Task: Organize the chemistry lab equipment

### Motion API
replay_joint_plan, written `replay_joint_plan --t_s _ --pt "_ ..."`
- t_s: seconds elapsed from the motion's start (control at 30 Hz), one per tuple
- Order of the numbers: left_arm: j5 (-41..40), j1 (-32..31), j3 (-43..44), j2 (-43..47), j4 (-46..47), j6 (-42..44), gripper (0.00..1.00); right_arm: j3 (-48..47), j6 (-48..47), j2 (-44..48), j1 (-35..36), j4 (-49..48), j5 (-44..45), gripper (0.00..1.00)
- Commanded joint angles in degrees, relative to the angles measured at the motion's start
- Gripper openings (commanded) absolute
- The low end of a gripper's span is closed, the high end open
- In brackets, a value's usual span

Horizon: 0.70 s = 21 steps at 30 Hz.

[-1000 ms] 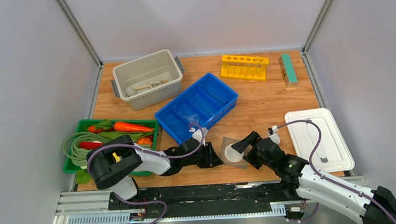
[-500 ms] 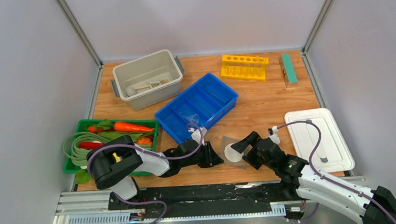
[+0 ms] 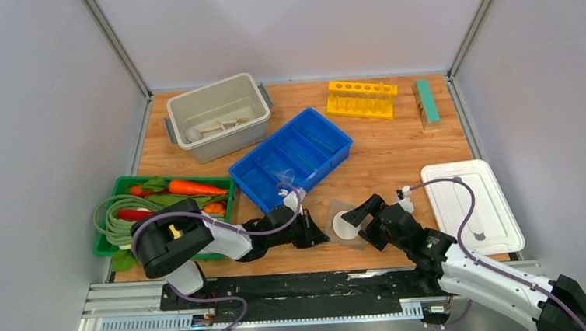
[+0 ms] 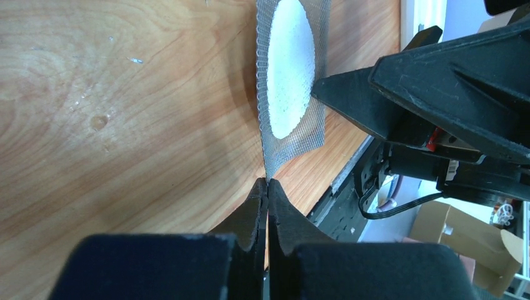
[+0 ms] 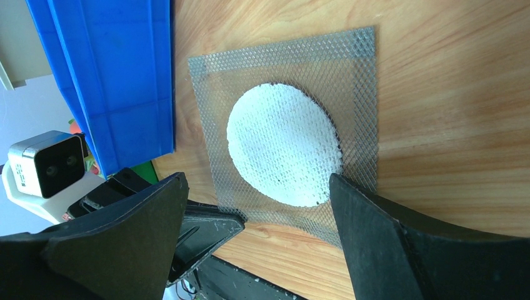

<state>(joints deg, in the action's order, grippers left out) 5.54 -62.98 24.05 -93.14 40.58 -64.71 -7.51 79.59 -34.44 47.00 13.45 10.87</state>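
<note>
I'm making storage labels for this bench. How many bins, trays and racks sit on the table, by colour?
Grey bin: 1
Blue divided tray: 1
Green tray: 1
Yellow rack: 1
Total: 4

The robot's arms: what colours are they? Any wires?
Both arms are white tubes with chunky black joints, and a thin purple cable loops along each. The left arm has a yellow patch on its shoulder; the right arm shows a tiny green light. The left hand and right hand are black with wedge fingers.
</note>
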Motion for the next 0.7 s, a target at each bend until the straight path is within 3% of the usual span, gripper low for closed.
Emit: replay_joint_plan --t_s 0.0,0.3,0.53,0.67 --pt "0.79 -0.39 1.52 2.87 0.92 0.81 0.0 -3.56 -3.64 2.08 0.28 5.26 0.55 0.93" --pt "-2.72 -0.39 5.03 18.68 -19.38 11.0 0.0 -14.63 -16.29 11.14 0.28 11.86 1.08 1.0" --pt "-7.89 -0.21 11.79 27.92 -36.42 20.31 0.0 -20.79 -23.86 15.71 0.28 15.9 2.57 1.0" --pt "-9.24 3.99 15.84 31.52 -45.66 25.15 0.0 -21.41 -25.8 17.12 0.28 17.48 3.63 1.0"
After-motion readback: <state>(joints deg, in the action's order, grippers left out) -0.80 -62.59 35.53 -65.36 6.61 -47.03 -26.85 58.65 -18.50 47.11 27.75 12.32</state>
